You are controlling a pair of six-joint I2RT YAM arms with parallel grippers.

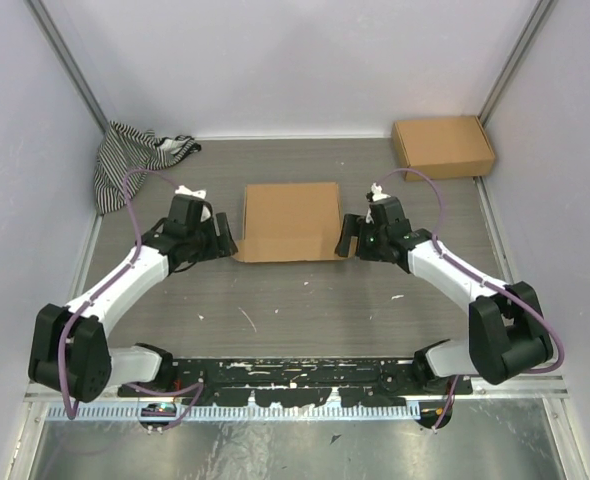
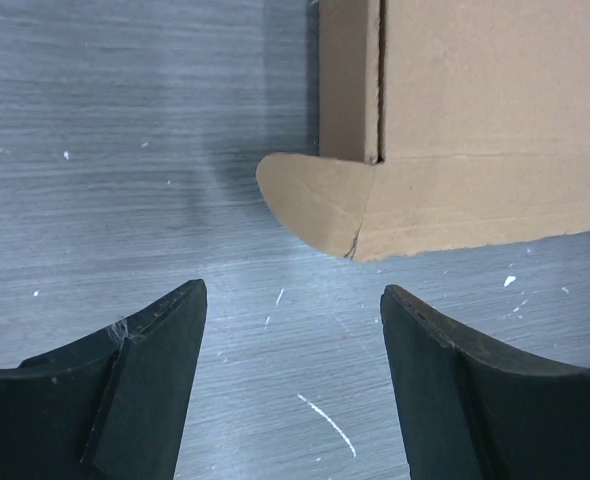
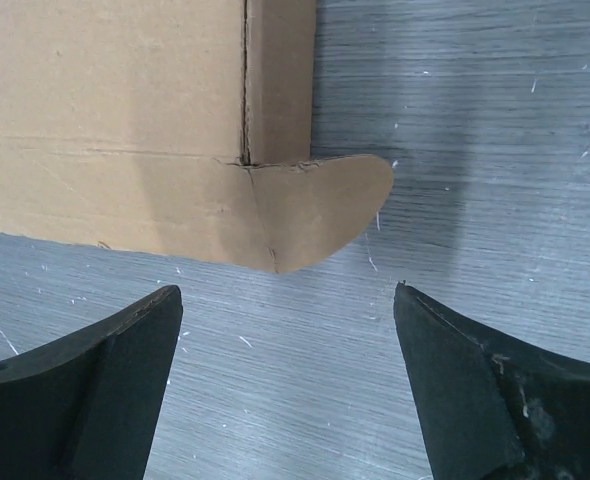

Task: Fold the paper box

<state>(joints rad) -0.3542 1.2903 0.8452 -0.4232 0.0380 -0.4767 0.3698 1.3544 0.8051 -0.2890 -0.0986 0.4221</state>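
The paper box [image 1: 290, 220] lies folded flat-topped at the centre of the surface [image 1: 305, 310]. The left gripper [image 1: 225, 241] and right gripper [image 1: 347, 240], both spread and empty, flank its lower corners, each facing a protruding rounded tab [image 2: 315, 205], probably for tucking.

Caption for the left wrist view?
Open left gripper poised before a rounded corner tab of the paper box, on the table.

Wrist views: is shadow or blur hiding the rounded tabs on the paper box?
Left wrist: the paper box is sharp and its rounded tab is clear; a soft shadow lies on the table left of it. Right wrist: equally crisp, shadow to the right. Top external: even light, no glare.
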